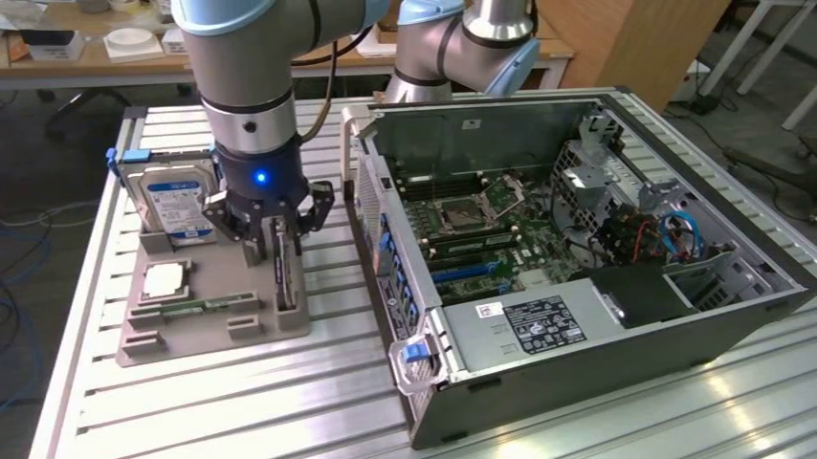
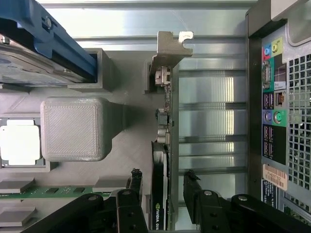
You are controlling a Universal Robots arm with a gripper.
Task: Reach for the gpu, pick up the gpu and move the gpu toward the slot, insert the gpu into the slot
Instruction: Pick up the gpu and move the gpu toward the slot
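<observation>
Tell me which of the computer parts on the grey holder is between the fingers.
The gpu, the dark card standing on edge with a silvery bracket; the hard drive and memory stick sit apart.

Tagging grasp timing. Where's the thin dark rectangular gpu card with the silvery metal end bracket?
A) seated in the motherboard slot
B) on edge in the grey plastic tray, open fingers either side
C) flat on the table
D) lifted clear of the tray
B: the gpu card stands on edge in the grey plastic tray, open gripper straddling it, gaps both sides.
</observation>
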